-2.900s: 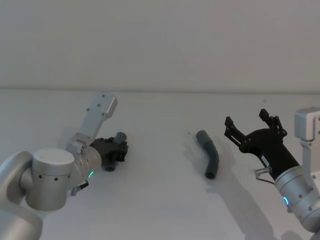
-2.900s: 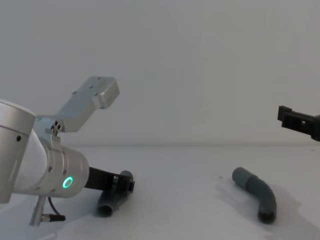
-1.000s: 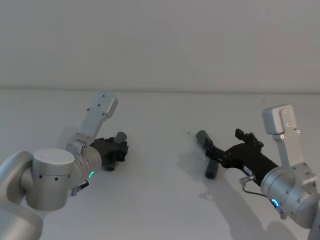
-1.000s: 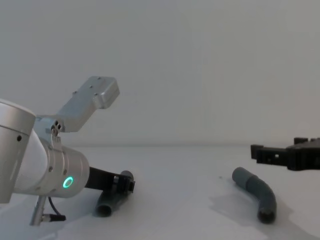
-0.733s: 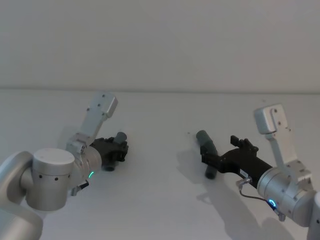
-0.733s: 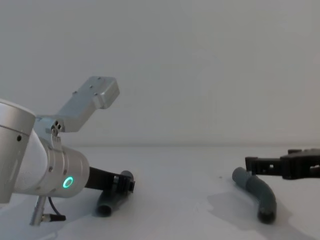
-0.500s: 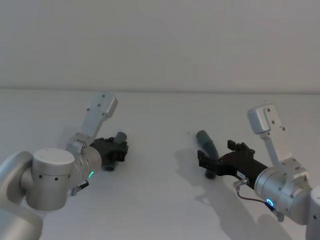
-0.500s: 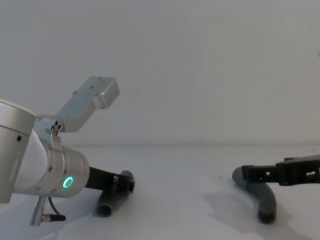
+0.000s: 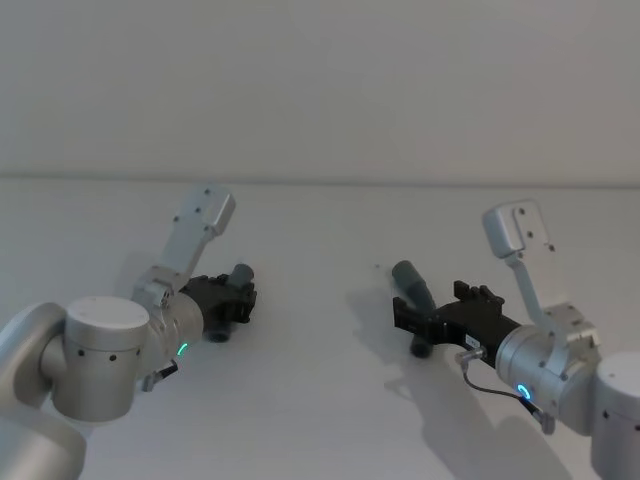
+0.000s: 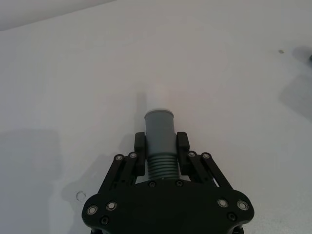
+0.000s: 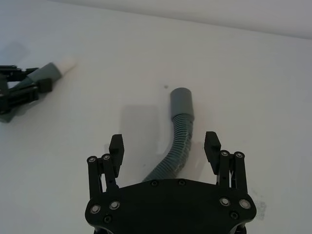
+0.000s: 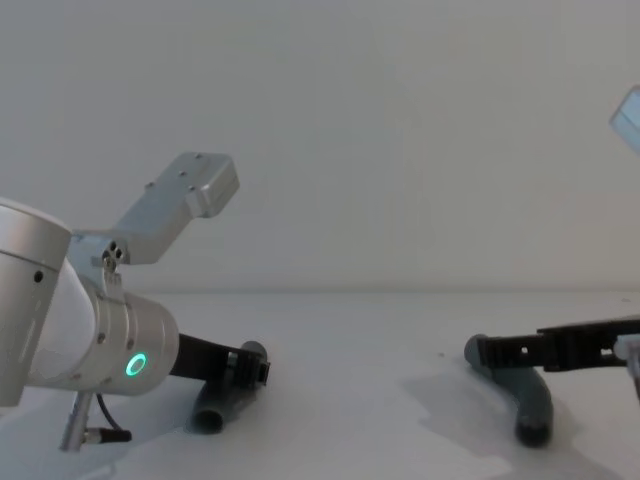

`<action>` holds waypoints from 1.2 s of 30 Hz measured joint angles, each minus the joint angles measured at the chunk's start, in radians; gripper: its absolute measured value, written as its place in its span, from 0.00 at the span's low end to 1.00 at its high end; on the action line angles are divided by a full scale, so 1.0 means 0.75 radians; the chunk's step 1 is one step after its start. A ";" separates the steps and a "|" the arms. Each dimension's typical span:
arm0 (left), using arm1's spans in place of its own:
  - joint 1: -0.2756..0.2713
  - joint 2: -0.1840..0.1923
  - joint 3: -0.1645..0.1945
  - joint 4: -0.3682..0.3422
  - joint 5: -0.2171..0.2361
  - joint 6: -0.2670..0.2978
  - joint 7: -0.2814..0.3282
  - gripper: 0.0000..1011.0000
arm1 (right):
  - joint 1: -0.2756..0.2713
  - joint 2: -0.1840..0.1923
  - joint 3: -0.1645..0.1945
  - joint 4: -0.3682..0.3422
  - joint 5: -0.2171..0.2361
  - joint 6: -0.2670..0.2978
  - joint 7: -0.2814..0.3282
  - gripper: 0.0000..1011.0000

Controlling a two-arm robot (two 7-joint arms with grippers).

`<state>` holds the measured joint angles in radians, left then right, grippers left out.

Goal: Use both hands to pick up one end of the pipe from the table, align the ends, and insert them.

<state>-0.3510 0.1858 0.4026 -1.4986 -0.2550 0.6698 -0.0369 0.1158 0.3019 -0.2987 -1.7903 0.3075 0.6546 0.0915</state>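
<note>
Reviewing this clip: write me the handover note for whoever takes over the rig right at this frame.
Left end effector: shut on the left pipe piece, just behind the cuff that carries the white spigot. The piece sits low at the table.
Right end effector: open, above the corrugated middle of the right pipe piece and not touching it. That piece lies on the table.
Done: left grasp made; right end effector not yet lowered to its piece.
Left to do: lower and close the right end effector, lift both pieces, line up the cuff and spigot, insert.
</note>
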 joint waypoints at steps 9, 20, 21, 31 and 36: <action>0.000 0.000 0.000 0.000 0.000 0.000 0.000 0.36 | 0.033 -0.058 0.000 0.052 -0.031 0.015 -0.058 0.99; 0.000 0.000 0.000 0.000 0.000 0.000 0.000 0.36 | 0.054 -0.104 0.007 0.104 -0.049 0.038 -0.095 0.99; 0.000 0.000 0.000 0.000 0.000 0.000 0.000 0.36 | 0.056 -0.106 0.007 0.107 -0.050 0.039 -0.096 0.99; 0.000 0.000 0.000 0.000 0.000 0.000 0.000 0.36 | 0.079 -0.137 0.007 0.152 -0.065 0.053 -0.107 0.99; 0.000 0.000 0.000 0.000 0.000 0.000 0.000 0.36 | 0.087 -0.148 0.008 0.171 -0.073 0.057 -0.111 0.99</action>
<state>-0.3510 0.1858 0.4026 -1.4986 -0.2549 0.6699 -0.0370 0.1813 0.1908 -0.2929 -1.6617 0.2528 0.6977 0.0085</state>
